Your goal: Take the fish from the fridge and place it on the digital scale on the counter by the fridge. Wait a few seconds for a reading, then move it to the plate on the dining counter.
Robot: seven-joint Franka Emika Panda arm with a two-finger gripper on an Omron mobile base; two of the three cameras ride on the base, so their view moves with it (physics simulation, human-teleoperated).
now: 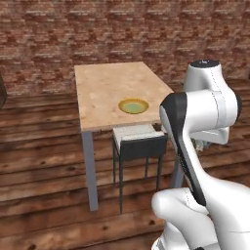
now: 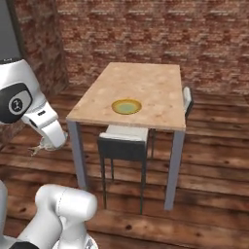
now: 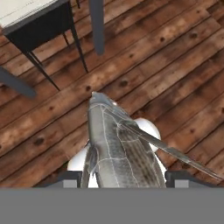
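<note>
We've got the fish (image 3: 114, 146) pinched between the gripper (image 3: 122, 177) fingers, long axis pointing out past the tips, hanging low over the floor beside the dining counter (image 2: 146, 82), so the plate (image 2: 126, 106) is up and forward of us.

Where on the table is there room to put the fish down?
The dining counter is bare wood all around the plate: the whole far half, both sides. The plate sits near the front edge. The tool holds the fish.
</note>
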